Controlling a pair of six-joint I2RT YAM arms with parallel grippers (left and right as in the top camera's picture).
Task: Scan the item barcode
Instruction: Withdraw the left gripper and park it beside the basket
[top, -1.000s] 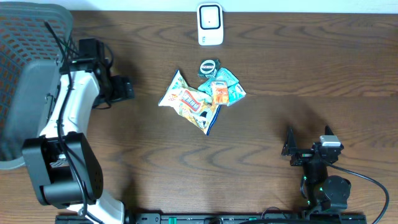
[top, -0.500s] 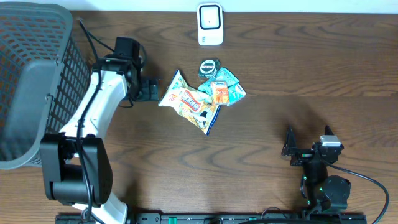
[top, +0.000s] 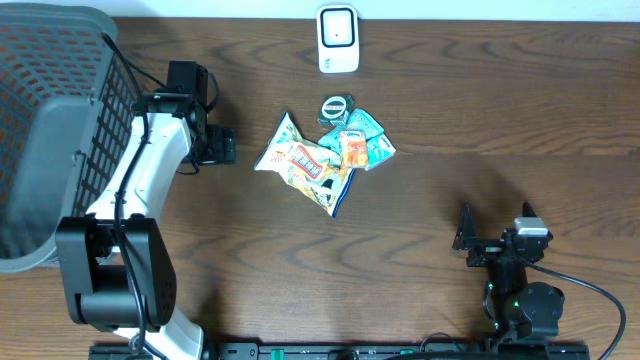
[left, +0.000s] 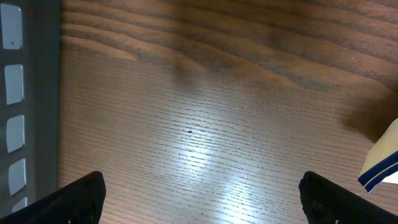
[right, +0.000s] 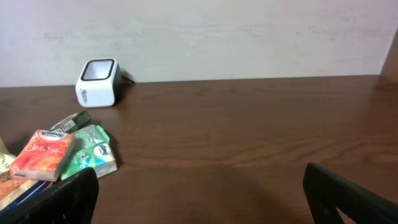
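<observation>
Dark brown table (top: 480, 110), wavy wood grain, soft sheen under the light. Near its middle, a crinkled foil snack bag (top: 303, 165), roughly rectangular, printed in white, yellow and orange, lying flat, one blue-edged corner toward the near side. Touching the bag's right side, a small heap: a flat orange tissue packet (top: 353, 147), teal wrapped packets (top: 372, 135) partly beneath and beside it, and a small dark pack (top: 336, 108) at the far end, too small to read. Beyond the heap and apart from it, a white barcode scanner (top: 338, 38), a rounded plastic box with a dark window, at the table's far edge. At far left, a grey basket (top: 50, 50), lattice walls of rectangular openings. Left gripper (top: 230, 146) just left of the snack bag without touching it, low over bare wood, black fingers spread wide, nothing between them. Right gripper (top: 466, 240) at the near right, well apart from every item, likewise spread wide and empty, pointed across the table to the right of heap and scanner.
</observation>
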